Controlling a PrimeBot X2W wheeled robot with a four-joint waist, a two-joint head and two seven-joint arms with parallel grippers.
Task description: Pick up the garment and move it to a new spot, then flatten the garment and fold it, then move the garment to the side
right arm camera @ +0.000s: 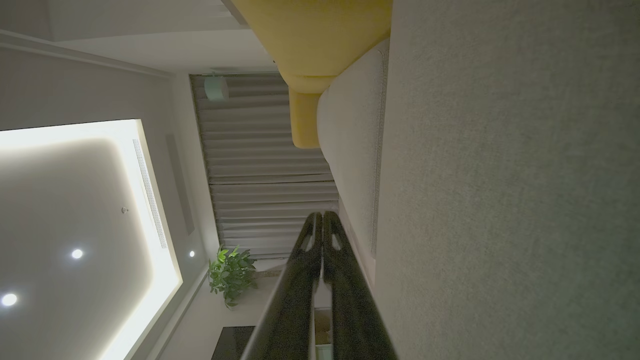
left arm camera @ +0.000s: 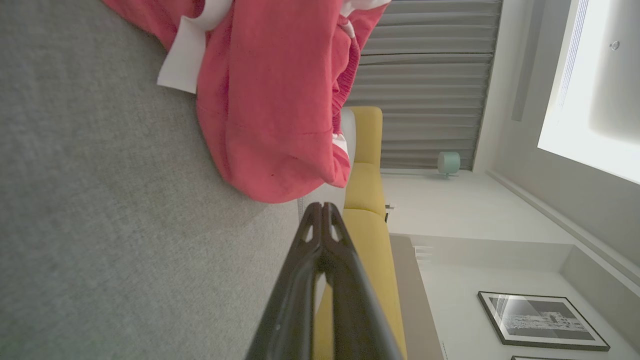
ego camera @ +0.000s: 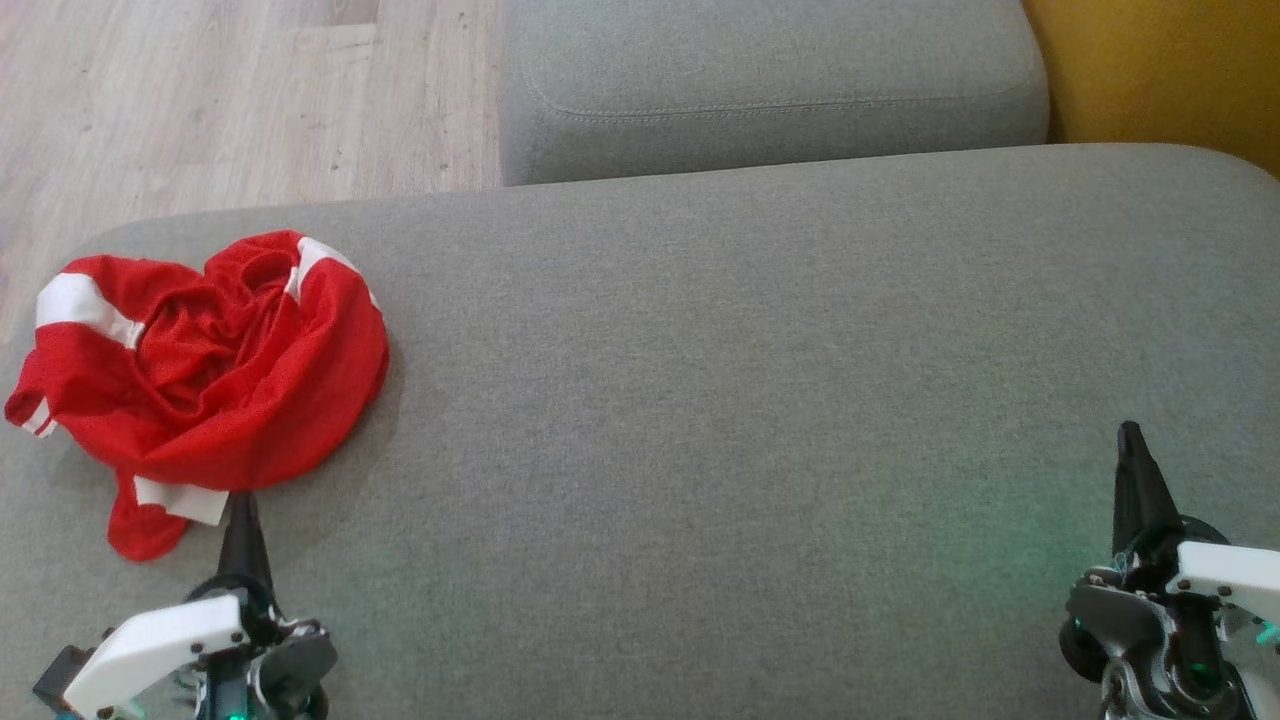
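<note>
Head view: garment lies bunched in a red heap on the grey cushion, with no clear long axis. Left gripper, fingers pressed together, sits just beside the garment's near edge and points straight at it. Right gripper, also pressed together, is well apart, off to the garment's right. Left arm looks the nearer pick: open, then reach forward.

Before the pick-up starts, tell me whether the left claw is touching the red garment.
Apart. The left wrist view shows a pale strip between the shut left claw and the garment edge.
</note>
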